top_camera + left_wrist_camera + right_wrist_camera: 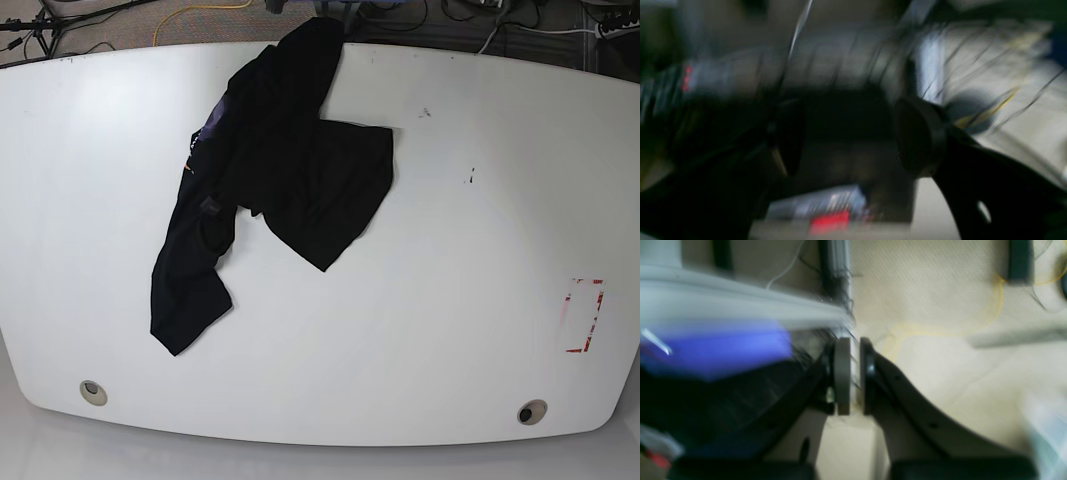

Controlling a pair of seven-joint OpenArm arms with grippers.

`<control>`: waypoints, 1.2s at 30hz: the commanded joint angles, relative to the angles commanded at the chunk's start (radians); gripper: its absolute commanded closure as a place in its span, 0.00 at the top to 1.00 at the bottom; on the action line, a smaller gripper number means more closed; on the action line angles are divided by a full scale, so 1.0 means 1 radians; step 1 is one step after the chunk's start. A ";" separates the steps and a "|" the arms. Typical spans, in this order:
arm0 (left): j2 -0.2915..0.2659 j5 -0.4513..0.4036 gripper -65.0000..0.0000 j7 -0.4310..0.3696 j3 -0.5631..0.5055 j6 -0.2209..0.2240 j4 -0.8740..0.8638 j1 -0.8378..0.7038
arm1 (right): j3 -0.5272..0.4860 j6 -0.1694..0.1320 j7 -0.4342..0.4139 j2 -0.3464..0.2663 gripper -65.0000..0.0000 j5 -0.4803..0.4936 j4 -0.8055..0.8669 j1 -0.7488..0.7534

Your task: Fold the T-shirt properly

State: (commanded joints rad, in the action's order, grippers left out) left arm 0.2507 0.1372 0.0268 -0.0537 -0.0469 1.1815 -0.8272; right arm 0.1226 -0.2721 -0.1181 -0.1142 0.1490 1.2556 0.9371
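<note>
Black T-shirt (285, 170) lies crumpled on the white tabletop (450, 260), away from both tools. Right tool (855, 376) nearly closed, empty; left tool (846, 136) spread wide.

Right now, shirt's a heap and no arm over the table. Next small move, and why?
Probably bring one arm in over the T-shirt and pinch an outer edge to spread it. It lies crumpled on the white table, its far end draped over the back edge. The right tool looks nearly closed on nothing; the left tool is open. Flattening should precede folding.
</note>
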 joint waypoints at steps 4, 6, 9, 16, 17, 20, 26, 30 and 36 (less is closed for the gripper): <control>-0.003 0.001 0.62 -0.007 0.020 -0.001 0.010 -0.008 | 0.003 0.002 0.000 0.000 0.07 0.000 0.028 0.012; -0.007 0.000 0.62 -0.014 0.024 -0.001 0.012 -0.009 | -0.002 0.001 0.005 -0.001 0.07 -0.001 0.041 0.019; -0.023 -0.001 0.63 -0.046 0.008 0.003 -0.007 0.026 | -0.048 -0.008 0.006 0.001 0.06 -0.007 0.062 0.025; -0.034 0.001 0.63 -0.062 -0.010 0.004 -0.056 0.057 | -0.067 -0.006 0.004 0.002 0.06 -0.006 0.047 0.013; -0.035 0.001 0.63 -0.063 -0.012 0.003 -0.064 0.061 | -0.069 -0.006 0.004 0.002 0.06 -0.005 0.044 0.010; -0.036 0.002 0.63 -0.070 -0.015 0.003 -0.070 0.062 | -0.069 -0.006 0.002 0.004 0.06 -0.007 0.046 0.011; -0.026 0.002 0.63 -0.067 -0.051 0.001 0.075 -0.037 | -0.042 -0.006 -0.025 0.010 0.06 -0.011 0.155 0.092; -0.026 0.003 0.63 -0.069 -0.059 0.000 0.122 -0.070 | -0.039 -0.006 -0.034 0.009 0.06 -0.011 0.189 0.115; -0.022 0.002 0.63 -0.070 -0.059 -0.002 0.206 -0.137 | -0.038 -0.004 -0.031 0.007 0.06 -0.013 0.256 0.166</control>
State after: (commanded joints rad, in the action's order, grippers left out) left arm 0.2291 0.1396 -0.0430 -0.1132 -0.0487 1.3879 -0.9639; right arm 0.0847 -0.2759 -0.1491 -0.1076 0.1356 1.5118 1.1030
